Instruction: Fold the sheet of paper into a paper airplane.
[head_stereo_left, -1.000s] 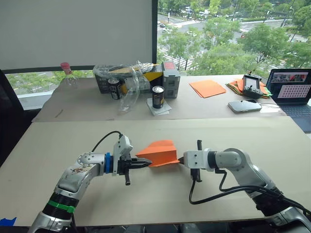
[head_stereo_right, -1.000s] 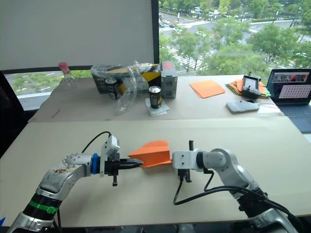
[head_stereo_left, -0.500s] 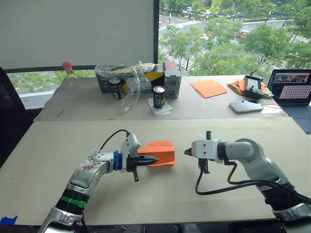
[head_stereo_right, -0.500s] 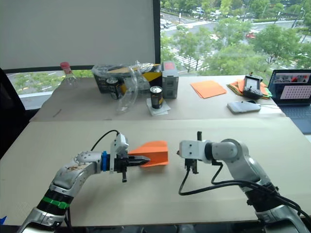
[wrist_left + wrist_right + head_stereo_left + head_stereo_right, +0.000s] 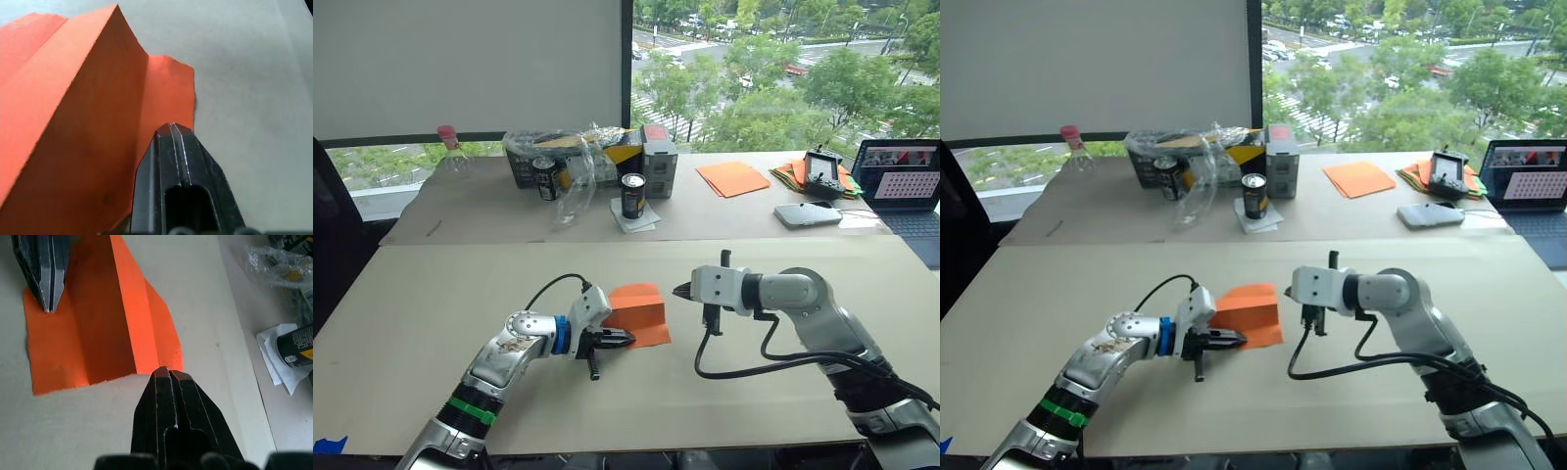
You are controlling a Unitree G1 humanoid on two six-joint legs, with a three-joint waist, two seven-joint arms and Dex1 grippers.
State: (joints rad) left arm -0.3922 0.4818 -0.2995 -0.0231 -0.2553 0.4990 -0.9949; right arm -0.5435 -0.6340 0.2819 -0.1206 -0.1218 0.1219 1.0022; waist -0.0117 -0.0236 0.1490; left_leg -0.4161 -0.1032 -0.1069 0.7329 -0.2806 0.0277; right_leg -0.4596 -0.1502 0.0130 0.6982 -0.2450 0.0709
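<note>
One paper airplane (image 5: 637, 313), a folded orange wedge with a raised flap, lies on the near tabletop (image 5: 431, 294) between the two grippers. The left gripper (image 5: 625, 339) has its jaws closed, tip resting on the plane's near flat flap without pinching it, while the right gripper (image 5: 678, 291) hovers just right of the plane with jaws closed on nothing. On the far tabletop stand two dark cans (image 5: 632, 196), with one stack of smooth orange sheets (image 5: 731, 178) farther right.
</note>
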